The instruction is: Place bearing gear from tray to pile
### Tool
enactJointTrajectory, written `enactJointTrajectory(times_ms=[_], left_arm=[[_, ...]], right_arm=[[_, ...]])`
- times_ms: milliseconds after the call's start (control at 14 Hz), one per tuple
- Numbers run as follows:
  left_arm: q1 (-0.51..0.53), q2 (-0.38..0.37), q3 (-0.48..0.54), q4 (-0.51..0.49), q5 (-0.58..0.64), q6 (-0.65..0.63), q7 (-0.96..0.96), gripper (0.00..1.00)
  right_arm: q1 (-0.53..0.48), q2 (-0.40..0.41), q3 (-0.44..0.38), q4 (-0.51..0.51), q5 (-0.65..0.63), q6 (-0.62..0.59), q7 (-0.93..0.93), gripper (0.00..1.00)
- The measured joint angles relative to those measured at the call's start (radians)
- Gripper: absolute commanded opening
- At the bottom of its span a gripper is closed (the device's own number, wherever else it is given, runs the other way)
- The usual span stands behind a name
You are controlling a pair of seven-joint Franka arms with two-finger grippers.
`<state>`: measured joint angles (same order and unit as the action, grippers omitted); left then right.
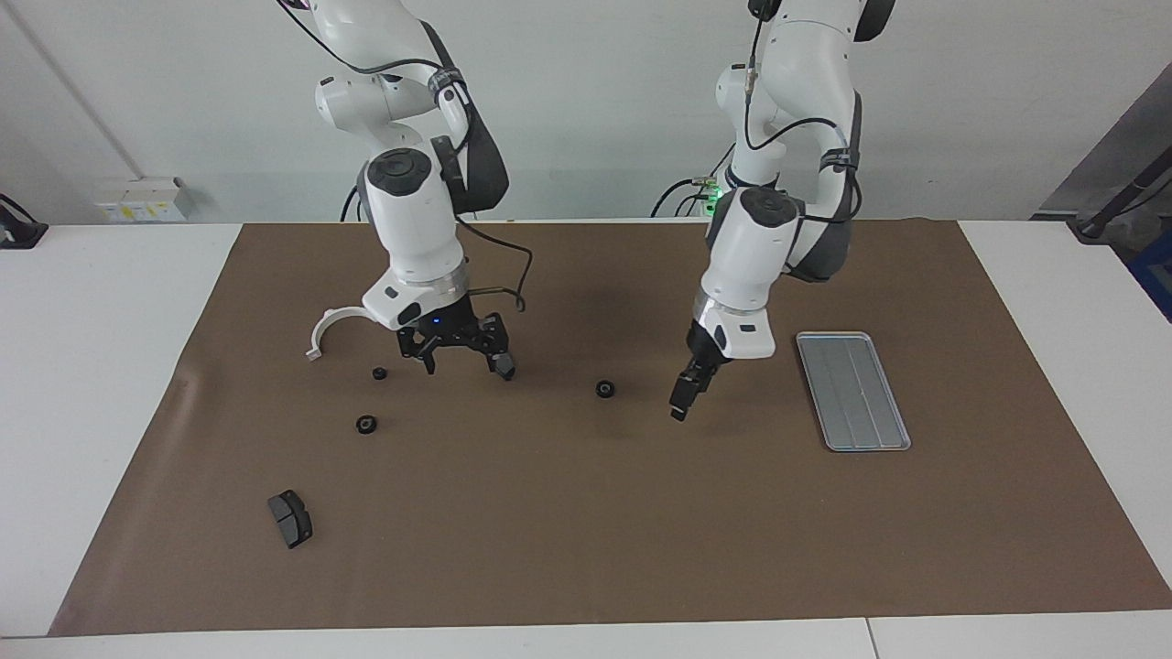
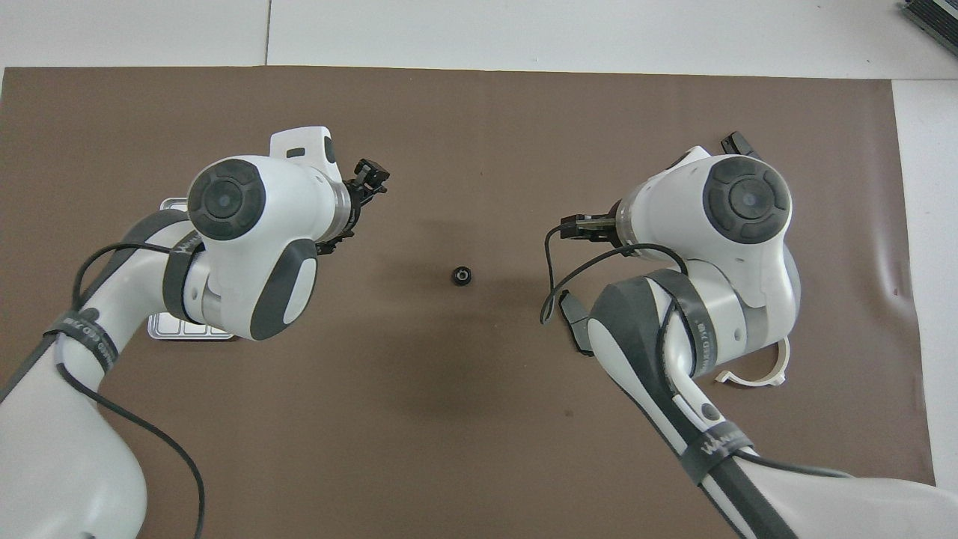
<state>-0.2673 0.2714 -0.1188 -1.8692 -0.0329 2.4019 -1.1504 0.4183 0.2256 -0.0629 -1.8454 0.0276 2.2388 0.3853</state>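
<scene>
One small black bearing gear [image 1: 604, 389] [image 2: 461, 275] lies alone on the brown mat in the middle of the table. The pile is two more black gears [image 1: 378, 372] [image 1: 366, 424] toward the right arm's end. The silver tray [image 1: 851, 389] lies toward the left arm's end with nothing in it; in the overhead view my left arm covers most of it. My left gripper [image 1: 680, 401] hangs open and holds nothing, over the mat between the lone gear and the tray. My right gripper [image 1: 462, 360] is open and holds nothing, over the mat between the pile and the lone gear.
A dark curved pad [image 2: 572, 318] lies under my right gripper, mostly covered. Another pad [image 1: 290, 518] lies farther from the robots than the pile. A white half-ring bracket [image 1: 328, 328] sits nearer the robots than the pile.
</scene>
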Motion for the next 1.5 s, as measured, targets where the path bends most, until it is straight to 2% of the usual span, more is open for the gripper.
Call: enactJointTrajectory(times_ms=[286,573,716,931,1146,1289,1504], left_arm=[[0.139,-0.062,-0.001,0.001,0.000,-0.170,0.321,1.00],[0.275,-0.102,0.000,0.004,0.000,-0.375,0.789,1.00],[0.337,-0.141,0.003,0.015,0.000,-0.466,0.952,1.00],[0.382,-0.228,0.005,0.036,0.000,-0.555,1.016,1.00],[0.387,-0.335,0.015,0.041,0.001,-0.629,1.038,1.00],[0.391,-0.393,0.042,0.050,0.001,-0.689,1.102,1.00],[0.392,-0.424,0.057,0.066,0.001,-0.725,1.181,1.00]], right_arm=[[0.096,0.116,0.001,0.115,0.001,0.017,0.118,1.00],[0.216,0.231,0.001,0.158,-0.007,0.085,0.234,1.00],[0.246,0.278,0.001,0.171,-0.022,0.122,0.275,1.00],[0.266,0.308,0.000,0.175,-0.023,0.132,0.283,0.99],[0.280,0.325,0.000,0.171,-0.036,0.140,0.294,0.71],[0.287,0.331,0.000,0.162,-0.058,0.140,0.294,0.70],[0.285,0.334,-0.003,0.160,-0.068,0.161,0.294,0.70]])
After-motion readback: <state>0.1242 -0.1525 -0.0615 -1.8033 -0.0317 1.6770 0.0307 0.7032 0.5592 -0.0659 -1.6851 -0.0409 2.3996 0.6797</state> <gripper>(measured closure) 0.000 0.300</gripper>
